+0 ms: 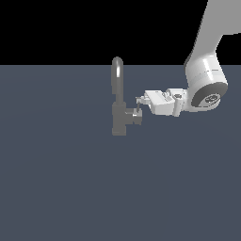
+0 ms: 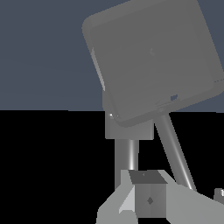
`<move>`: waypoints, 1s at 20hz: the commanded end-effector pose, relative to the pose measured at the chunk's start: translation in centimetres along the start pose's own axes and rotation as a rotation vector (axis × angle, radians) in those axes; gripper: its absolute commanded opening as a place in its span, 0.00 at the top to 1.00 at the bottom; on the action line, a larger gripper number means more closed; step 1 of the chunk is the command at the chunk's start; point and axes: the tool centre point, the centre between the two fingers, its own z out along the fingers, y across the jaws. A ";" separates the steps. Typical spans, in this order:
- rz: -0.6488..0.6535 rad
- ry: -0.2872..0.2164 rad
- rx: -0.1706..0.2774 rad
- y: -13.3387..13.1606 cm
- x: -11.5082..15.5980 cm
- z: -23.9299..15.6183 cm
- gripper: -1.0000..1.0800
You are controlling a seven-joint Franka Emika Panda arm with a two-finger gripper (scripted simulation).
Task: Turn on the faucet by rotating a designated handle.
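Grey, dull-metal and smooth, the faucet (image 1: 118, 117) stands upright on the flat slate-blue worktop (image 1: 56, 188), a short cylindrical body with a tall arched spout (image 1: 117, 75) rising from its top. From the body's side, toward the exterior view's right, the handle (image 1: 135, 116) juts out as a stubby horizontal cylinder with a thin upright pin on it. The glossy white arm (image 1: 204, 80) reaches in from the exterior view's right, its blocky white claw (image 1: 140, 102) level and pointing at the faucet, its tips at the pin just above the stub. Whether the claw is closed on the pin or merely beside it cannot be told. In the wrist view the handle's near end fills the upper part of the frame as a rounded grey slab.
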 end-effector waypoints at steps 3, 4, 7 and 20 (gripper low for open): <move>0.002 -0.001 -0.001 1.0 0.6 0.0 1.00; 0.003 -0.001 -0.001 1.3 0.7 0.0 1.00; 0.005 -0.002 -0.002 2.3 1.3 0.0 1.00; -0.015 0.000 -0.003 4.8 2.9 0.0 1.00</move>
